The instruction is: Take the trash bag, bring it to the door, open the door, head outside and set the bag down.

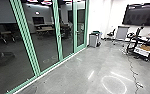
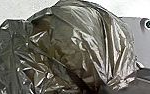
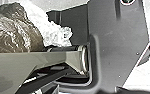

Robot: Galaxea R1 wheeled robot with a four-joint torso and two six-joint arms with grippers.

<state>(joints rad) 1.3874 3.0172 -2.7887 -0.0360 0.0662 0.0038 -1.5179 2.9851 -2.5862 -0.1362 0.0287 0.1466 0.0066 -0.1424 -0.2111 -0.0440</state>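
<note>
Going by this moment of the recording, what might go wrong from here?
The trash bag is thin, crumpled film bulging beside the robot's own body, so it might rub, snag or tear there.
The green-framed glass wall runs along the robot's left; drifting that way could bring the bag or an arm against it.
A dark cable lies across the floor ahead to the right; a swing that way might catch it under the wheels.

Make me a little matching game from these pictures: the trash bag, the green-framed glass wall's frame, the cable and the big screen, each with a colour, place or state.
Things:
1. Trash bag
2. Glass wall's frame
3. Cable
4. Big screen

Matches:
A. Green
B. Up on the white wall
C. Crumpled and shiny
D. Lying along the grey floor

Right pairs: 1-C, 2-A, 3-D, 4-B
</note>
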